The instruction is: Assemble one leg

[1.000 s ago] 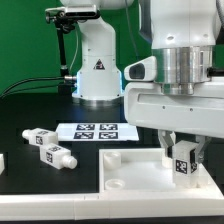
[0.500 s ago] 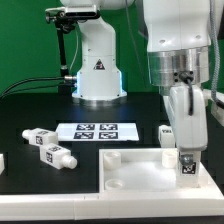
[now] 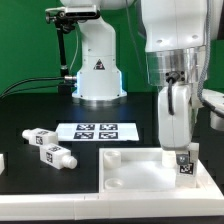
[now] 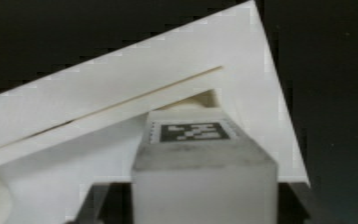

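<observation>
Low frontal exterior; close downward wrist

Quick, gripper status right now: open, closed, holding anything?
Gripper: shut on a leg, held upright over the corner of the large white panel.

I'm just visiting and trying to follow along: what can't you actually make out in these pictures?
- Pincer: one of its fingertips is hidden behind the leg in the exterior view, so the grip itself is not fully visible.
- Leg's lower end: hidden in the wrist view by the leg's own body; whether it sits in the white panel is unclear.
- White panel: partly hidden behind the leg in the exterior view.
- Two loose legs: tag patterns too small to read.
</observation>
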Controlling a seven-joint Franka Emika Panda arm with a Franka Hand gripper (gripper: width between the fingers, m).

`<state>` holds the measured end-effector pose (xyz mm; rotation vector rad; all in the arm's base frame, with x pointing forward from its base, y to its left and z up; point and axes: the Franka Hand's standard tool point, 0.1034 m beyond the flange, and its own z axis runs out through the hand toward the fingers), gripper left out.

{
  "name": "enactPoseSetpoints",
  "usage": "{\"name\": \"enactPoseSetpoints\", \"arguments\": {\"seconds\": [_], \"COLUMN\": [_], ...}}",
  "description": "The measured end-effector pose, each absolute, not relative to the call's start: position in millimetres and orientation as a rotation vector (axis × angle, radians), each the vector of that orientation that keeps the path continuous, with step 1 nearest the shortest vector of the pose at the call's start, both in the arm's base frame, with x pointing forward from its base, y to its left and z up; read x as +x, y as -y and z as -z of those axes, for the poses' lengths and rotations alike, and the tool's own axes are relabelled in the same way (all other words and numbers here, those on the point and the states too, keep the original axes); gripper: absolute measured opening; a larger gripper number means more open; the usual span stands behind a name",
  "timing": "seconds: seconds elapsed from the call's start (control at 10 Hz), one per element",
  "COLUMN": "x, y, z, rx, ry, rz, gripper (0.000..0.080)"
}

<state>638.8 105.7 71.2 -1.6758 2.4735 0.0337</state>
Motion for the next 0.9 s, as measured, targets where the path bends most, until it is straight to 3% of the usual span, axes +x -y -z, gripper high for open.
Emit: {"name": "enactPoseSetpoints", "arguments": {"seconds": [0.1,0.2,0.3,0.4,0.5,0.7,0.9], "x": [638.6,638.5,639.8,644.8,649.4,652.9,651.3], "y": [-105.8,-105.8,-106.1,-108.2,-108.6,-108.6,-108.1], "z": [-70.7,-70.6,-72.5,-87.4,-107.9,-131.4,-127.2], "rx": [-1.685,-1.685,-1.692,-1.715,-1.729,-1.734,-1.738], "ry": [-2.468,-2.468,-2.459,-2.417,-2.372,-2.328,-2.334], "rz": [-0.033,-0.033,-0.031,-0.025,-0.015,-0.002,-0.004], "gripper": [0.0285,0.0476,0.0476,0.0615,0.0639,0.0648,0.0649]}}
